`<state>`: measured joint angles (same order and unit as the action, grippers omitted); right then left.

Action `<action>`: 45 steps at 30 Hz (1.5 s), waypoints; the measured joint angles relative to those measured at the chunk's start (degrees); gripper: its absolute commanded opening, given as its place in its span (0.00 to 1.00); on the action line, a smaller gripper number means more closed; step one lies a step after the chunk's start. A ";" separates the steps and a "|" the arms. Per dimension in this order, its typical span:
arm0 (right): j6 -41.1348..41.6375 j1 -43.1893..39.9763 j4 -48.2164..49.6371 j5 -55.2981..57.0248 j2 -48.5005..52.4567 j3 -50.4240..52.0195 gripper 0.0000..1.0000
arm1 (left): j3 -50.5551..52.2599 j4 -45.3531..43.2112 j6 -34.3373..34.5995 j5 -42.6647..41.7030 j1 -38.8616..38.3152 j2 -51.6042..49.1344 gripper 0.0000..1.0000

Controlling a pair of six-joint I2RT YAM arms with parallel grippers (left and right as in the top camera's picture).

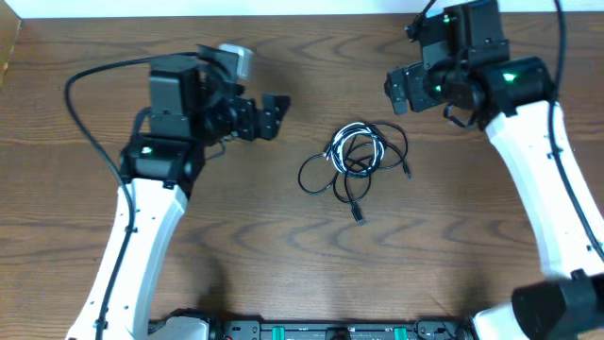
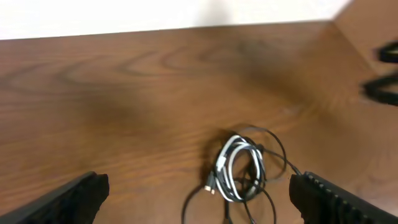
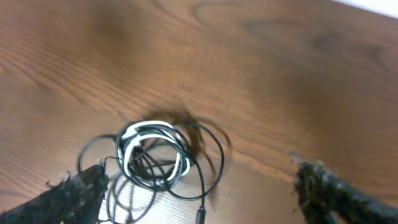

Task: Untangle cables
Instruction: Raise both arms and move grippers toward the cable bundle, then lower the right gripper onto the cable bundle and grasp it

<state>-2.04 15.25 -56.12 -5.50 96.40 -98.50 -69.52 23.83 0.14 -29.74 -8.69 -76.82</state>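
- The cables [image 1: 354, 159] lie in one tangled heap on the table [image 1: 283, 246], a little right of centre in the overhead view.
- The left fingers [image 1: 276, 106] sit left of the heap and slightly higher in the frame, apart from it.
- The right fingers [image 1: 398, 90] sit at the upper right, also apart from it.
- A plug end [image 1: 360, 218] trails below the heap.
- In both wrist views the heap lies low in the frame, between the fingers at the bottom corners.
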 measured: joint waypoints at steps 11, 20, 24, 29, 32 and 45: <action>-1.57 0.02 1.84 -4.42 13.90 0.48 0.89 | 0.00 -0.24 -1.33 0.07 -3.50 -0.02 0.98; -2.19 0.22 2.16 -8.07 18.62 0.76 0.77 | 0.00 -0.26 0.07 0.07 -3.82 0.17 0.98; -2.21 0.33 1.70 -9.57 18.62 0.85 0.84 | 0.00 -0.26 0.31 0.07 -3.82 0.76 0.98; -4.57 0.33 1.22 -10.51 18.62 3.17 0.89 | -0.48 -0.42 0.50 0.09 -3.82 1.53 0.98; -8.52 0.33 0.39 -10.64 18.64 5.05 0.93 | -1.57 -0.50 0.50 0.09 -3.82 1.64 0.98; -25.81 0.33 2.27 -10.84 18.64 6.19 0.79 | -2.10 -0.48 0.50 0.09 -3.82 1.99 0.98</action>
<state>-27.86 15.57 -53.84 -16.34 115.04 -92.31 -71.61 23.35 0.64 -29.65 -12.51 -74.83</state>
